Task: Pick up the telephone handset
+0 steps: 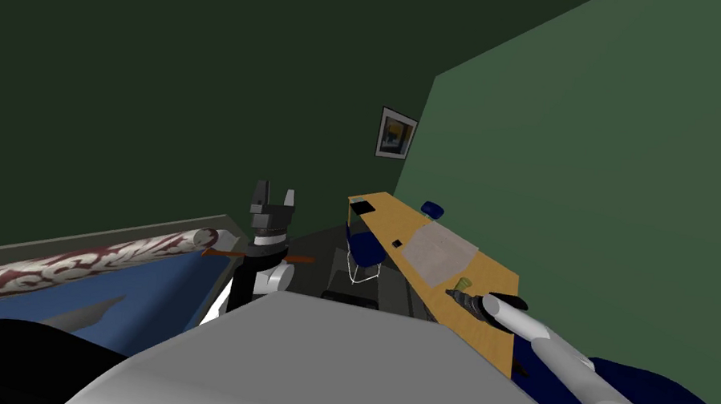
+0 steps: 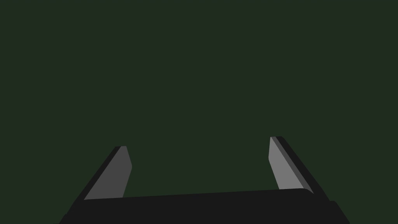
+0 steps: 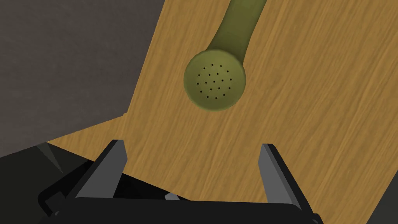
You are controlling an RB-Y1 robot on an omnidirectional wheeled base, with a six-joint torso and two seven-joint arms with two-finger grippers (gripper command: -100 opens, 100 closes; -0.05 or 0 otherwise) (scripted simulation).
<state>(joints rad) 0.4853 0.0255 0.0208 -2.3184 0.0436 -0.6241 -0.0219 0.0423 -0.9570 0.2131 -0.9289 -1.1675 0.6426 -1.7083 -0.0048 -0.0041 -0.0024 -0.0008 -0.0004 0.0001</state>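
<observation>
The long wooden desk [image 1: 388, 218] is running along the green wall on your right, and your right gripper [image 3: 193, 144] is hanging over its near end — fingers spread wide, gripping nothing. Your left gripper [image 1: 274, 197] is pointing up off to the left, also wide open and empty. The olive handset [image 3: 215, 79] is lying flat on the desk just ahead of the right fingers, not touching them — its round dotted cap is facing the gripper.

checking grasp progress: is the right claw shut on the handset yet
Open: the fingers of the right claw stand apart over the desk; the handset lies beyond them, untouched.
</observation>
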